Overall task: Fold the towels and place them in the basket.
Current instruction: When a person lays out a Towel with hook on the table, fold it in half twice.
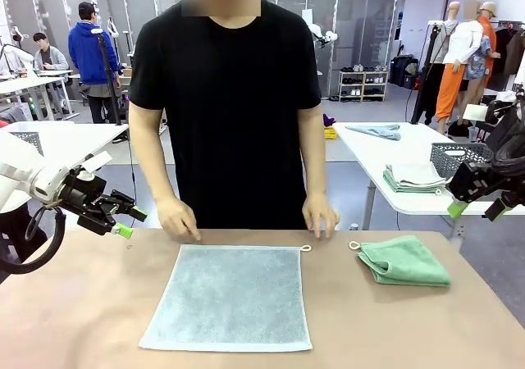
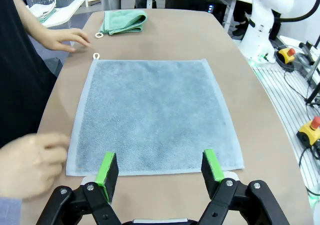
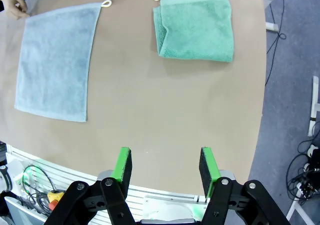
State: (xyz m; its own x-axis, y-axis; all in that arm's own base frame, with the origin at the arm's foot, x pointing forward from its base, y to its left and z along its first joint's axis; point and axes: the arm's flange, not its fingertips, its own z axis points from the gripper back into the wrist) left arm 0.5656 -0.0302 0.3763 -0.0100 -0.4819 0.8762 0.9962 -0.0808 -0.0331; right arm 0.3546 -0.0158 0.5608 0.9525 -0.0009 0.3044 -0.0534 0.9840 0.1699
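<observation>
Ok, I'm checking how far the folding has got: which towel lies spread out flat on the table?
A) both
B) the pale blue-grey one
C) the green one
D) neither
B: the pale blue-grey towel lies open and flat in the middle of the table, while the green towel sits folded up on the robot's right side.

I am seeing the blue-grey towel (image 1: pixel 230 297) showing a soft, nubby terry cloth pile, matt all over. The green towel (image 1: pixel 404 260) is showing the same fuzzy cloth, its loop (image 1: pixel 354 245) looking like smooth pale cord. The table (image 1: pixel 74 303) is looking smooth, tan and matt. On the left gripper (image 2: pixel 158 161), the pads (image 2: pixel 106 169) are looking like smooth green plastic or rubber.
</observation>
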